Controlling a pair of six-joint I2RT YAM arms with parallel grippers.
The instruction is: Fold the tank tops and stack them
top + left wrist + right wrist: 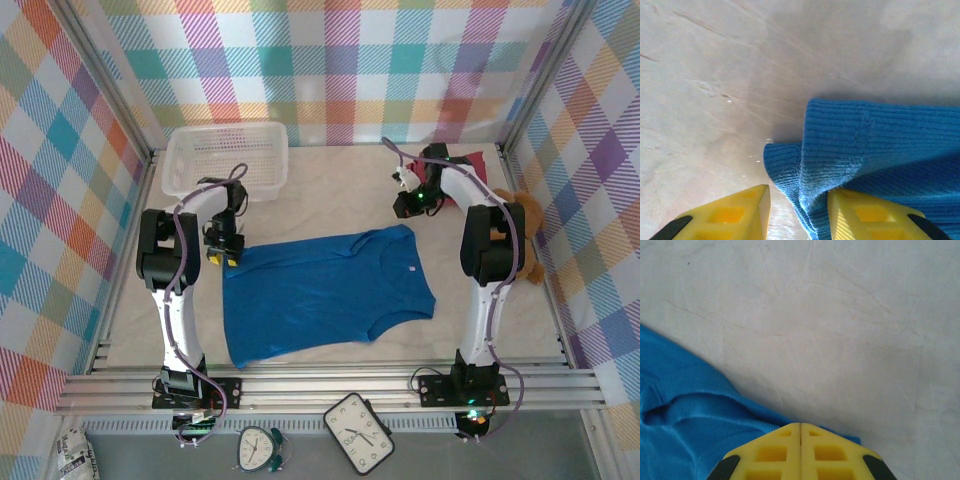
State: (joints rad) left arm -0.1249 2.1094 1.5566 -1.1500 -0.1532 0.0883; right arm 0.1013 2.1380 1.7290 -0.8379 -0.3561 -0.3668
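The bright blue tank top [320, 295] lies spread flat in the middle of the table. My left gripper [225, 250] is at its far left corner and stands open. In the left wrist view a raised fold of the blue tank top [840, 160] sits between the yellow fingers [735, 215], leaning on the right one. My right gripper [408, 205] is at the far right strap. Its jaws [800, 426] are pressed together, with the strap's edge [700, 405] running up under the tips. A dark red tank top [472, 160] lies bunched behind the right arm.
A white mesh basket [225, 160] stands at the back left, just behind the left arm. A brown teddy bear [527, 215] lies by the right wall. Checked walls close in the table on three sides. Two clocks [358, 432] lie in front of the arm bases.
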